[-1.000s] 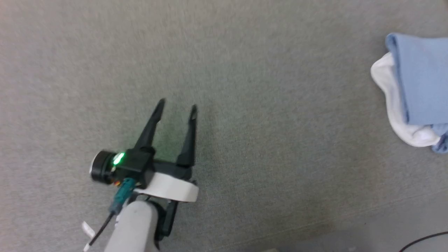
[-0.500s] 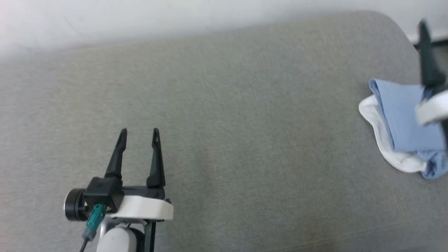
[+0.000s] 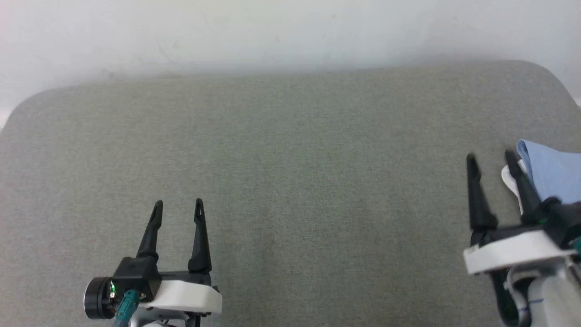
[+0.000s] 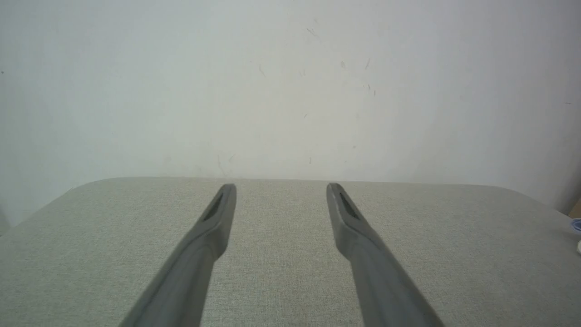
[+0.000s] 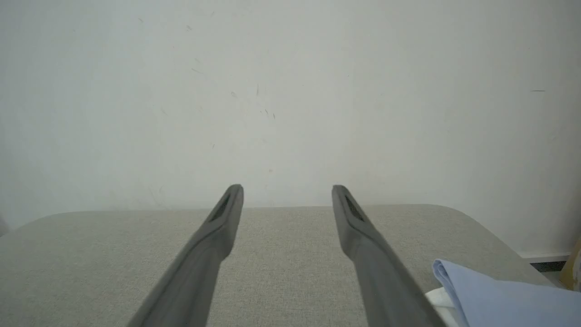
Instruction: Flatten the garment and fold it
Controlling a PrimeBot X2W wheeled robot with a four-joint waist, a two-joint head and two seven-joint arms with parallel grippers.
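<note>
One folded garment (image 3: 554,176) on grey surface (image 3: 290,181)

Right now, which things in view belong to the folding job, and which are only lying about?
Job: light blue cloth garment with white trim; black two-fingered left tool, open; matching right tool, open.
Surroundings: grey fabric-covered surface; plain white wall.
</note>
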